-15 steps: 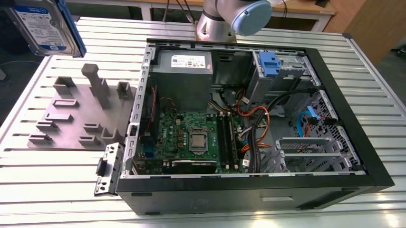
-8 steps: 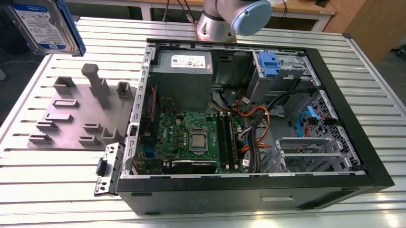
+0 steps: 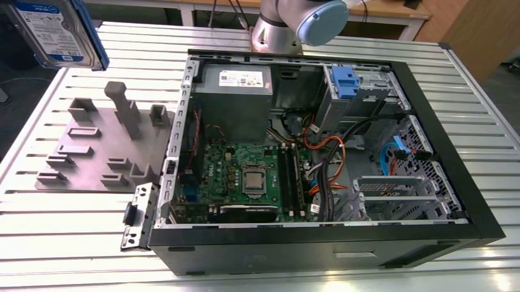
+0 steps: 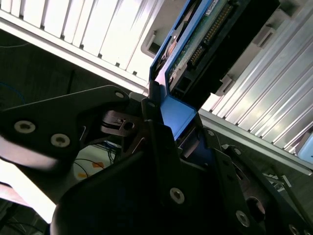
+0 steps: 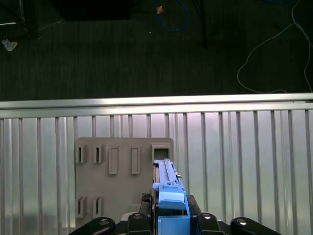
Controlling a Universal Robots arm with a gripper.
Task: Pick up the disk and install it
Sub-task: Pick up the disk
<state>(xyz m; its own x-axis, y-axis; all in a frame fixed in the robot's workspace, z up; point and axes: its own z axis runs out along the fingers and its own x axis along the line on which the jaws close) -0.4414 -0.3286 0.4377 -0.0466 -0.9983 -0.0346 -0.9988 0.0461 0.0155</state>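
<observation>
the hand [image 4: 170, 117] is pinching the disk [image 3: 57, 30] by one end of its blue frame [image 5: 171, 201]. the disk is in the air, high above the grey holder plate [image 3: 97, 158] on the tabletop [image 3: 81, 243]. it is at the exterior view's left, well apart from the open computer case [image 3: 459, 182]. in the second wrist view most of the disk's body reaches out beyond the fingers, so i think the hold is short. the plastic frame could bend or slide, and the disk could tilt or drop onto the plate. a tilted disk could also catch on the case wall. the orange and black cables [image 3: 325, 152] lie loose inside the case, and they could snag the disk or block its place.
</observation>
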